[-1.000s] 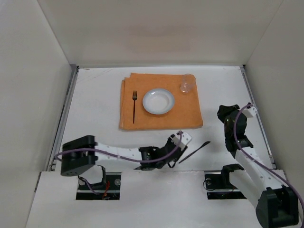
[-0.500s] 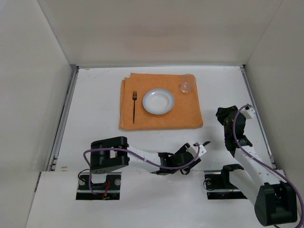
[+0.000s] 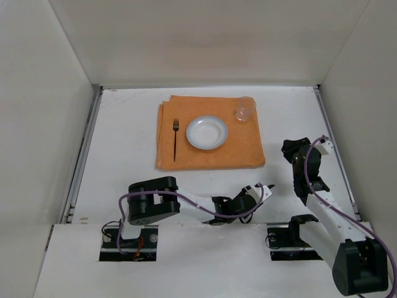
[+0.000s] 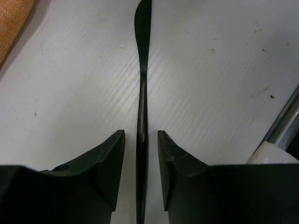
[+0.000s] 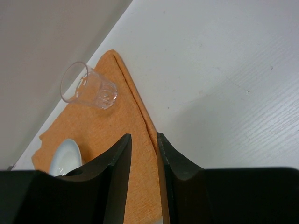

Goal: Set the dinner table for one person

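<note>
A black knife [image 4: 142, 70] lies flat on the white dinner table [image 3: 124, 155] near the front edge, right of centre. My left gripper [image 4: 141, 135] is low over it, open, one jaw on each side of the handle with a small gap on both sides. In the top view the left gripper [image 3: 263, 188] covers most of the knife and only its tip [image 3: 272, 185] shows. An orange mat [image 3: 248, 146] holds a black fork [image 3: 175, 139], a pale blue plate [image 3: 206, 132] and a clear glass [image 3: 244, 109]. My right gripper [image 3: 290, 149] is raised right of the mat, narrowly open and empty.
The right wrist view shows the glass [image 5: 88, 87], the mat's corner [image 5: 107, 126] and the plate's rim [image 5: 67, 156]. White panels wall the table on the left, back and right. A metal rail [image 4: 285, 126] runs along the table's right edge.
My left arm has swung right along the front edge and its gripper has come down over the knife. The right arm has barely shifted.
</note>
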Controlling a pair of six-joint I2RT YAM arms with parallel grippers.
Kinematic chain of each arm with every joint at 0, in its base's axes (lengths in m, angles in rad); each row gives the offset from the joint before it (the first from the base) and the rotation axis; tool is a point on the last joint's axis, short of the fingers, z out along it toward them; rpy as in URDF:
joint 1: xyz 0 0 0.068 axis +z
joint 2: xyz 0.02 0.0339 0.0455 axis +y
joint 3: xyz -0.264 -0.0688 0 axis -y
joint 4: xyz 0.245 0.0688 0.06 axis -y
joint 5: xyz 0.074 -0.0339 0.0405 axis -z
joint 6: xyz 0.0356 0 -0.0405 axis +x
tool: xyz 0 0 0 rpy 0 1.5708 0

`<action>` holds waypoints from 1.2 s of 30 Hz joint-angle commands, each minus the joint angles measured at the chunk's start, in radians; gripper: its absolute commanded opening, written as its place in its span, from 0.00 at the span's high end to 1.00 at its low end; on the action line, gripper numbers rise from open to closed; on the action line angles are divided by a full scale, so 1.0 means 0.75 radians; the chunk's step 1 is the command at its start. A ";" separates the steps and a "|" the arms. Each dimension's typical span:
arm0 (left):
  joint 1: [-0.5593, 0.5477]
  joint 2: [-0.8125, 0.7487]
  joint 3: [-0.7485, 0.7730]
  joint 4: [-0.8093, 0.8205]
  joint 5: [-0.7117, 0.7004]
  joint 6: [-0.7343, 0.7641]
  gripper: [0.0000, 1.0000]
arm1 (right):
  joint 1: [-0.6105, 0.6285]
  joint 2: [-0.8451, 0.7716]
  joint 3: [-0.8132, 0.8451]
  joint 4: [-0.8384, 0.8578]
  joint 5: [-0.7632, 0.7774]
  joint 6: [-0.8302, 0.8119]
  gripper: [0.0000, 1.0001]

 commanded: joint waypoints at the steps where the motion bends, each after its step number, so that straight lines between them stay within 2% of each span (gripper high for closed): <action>1: 0.019 0.045 0.037 0.001 0.026 0.021 0.71 | 0.008 0.004 0.022 0.066 -0.019 0.007 0.66; 4: 0.025 0.059 0.047 -0.013 0.068 0.017 0.84 | 0.008 0.000 0.022 0.066 -0.019 0.007 0.64; 7: 0.023 0.037 0.029 -0.015 0.069 0.004 0.91 | 0.008 -0.012 0.016 0.066 -0.017 0.011 0.58; 11: 0.019 -0.067 -0.020 -0.015 0.040 -0.036 0.93 | 0.006 -0.039 0.004 0.066 -0.009 0.015 0.51; 21: 0.046 -0.348 -0.049 -0.052 -0.046 -0.198 0.94 | 0.008 -0.039 0.004 0.062 -0.005 0.017 0.49; 29: 0.313 -0.366 0.078 -0.076 -0.166 -0.435 0.94 | 0.008 -0.004 0.016 0.066 -0.005 0.017 0.48; 32: 0.424 -0.279 0.166 -0.115 -0.256 -0.535 0.96 | 0.012 0.018 0.022 0.070 -0.017 0.015 0.48; 36: 0.504 -0.139 0.282 -0.135 -0.287 -0.627 0.96 | 0.026 0.027 0.028 0.072 -0.019 0.015 0.47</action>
